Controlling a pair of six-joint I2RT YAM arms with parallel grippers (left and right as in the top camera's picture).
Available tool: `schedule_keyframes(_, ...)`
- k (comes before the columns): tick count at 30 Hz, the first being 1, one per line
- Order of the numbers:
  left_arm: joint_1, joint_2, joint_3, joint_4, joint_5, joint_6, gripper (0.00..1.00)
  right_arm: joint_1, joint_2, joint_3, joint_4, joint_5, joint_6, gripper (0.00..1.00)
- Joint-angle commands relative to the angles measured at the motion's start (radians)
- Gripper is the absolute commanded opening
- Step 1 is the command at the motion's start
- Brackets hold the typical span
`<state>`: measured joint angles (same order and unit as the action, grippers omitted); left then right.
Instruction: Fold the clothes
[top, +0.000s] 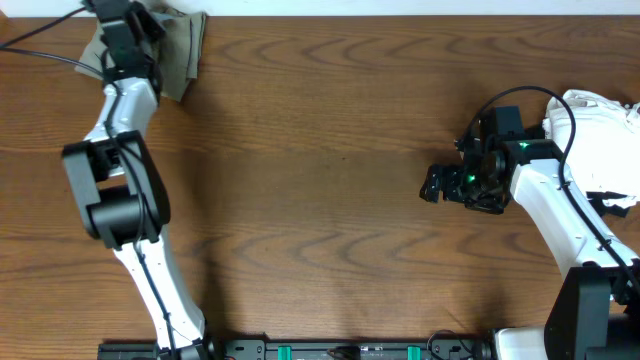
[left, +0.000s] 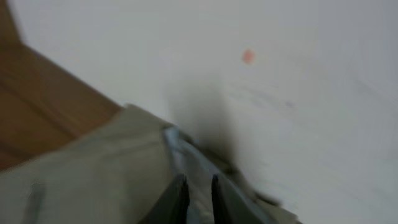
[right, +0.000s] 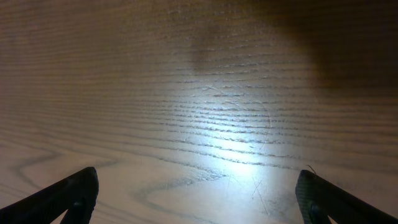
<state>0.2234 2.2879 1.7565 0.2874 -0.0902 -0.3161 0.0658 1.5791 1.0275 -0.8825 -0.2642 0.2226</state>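
The clothes, a wrinkled grey-green khaki garment, lie bunched at the table's far left corner. My left gripper is over them at the table's far edge. In the blurred left wrist view its two dark fingers are nearly together, with nothing pinched between them. My right gripper hangs over bare wood at the right side, far from the garment. In the right wrist view its fingers are wide apart and empty.
A pile of white cloth sits at the table's right edge, beside the right arm. The wooden table lies between the two arms. A pale surface lies beyond the table's far edge.
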Motion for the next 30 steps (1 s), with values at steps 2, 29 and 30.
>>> schedule_keyframes(2,0.051,-0.064,0.015,-0.097,-0.05,-0.005,0.21,0.001,0.0,-0.008,0.008,0.006,-0.015,0.99)
schedule_keyframes(29,0.085,0.079,0.015,-0.248,-0.042,-0.194,0.1,0.001,0.0,-0.009,0.002,0.006,-0.014,0.99)
schedule_keyframes(30,0.085,0.08,0.015,-0.259,-0.042,-0.203,0.09,0.001,0.0,-0.009,0.003,0.006,-0.015,0.99)
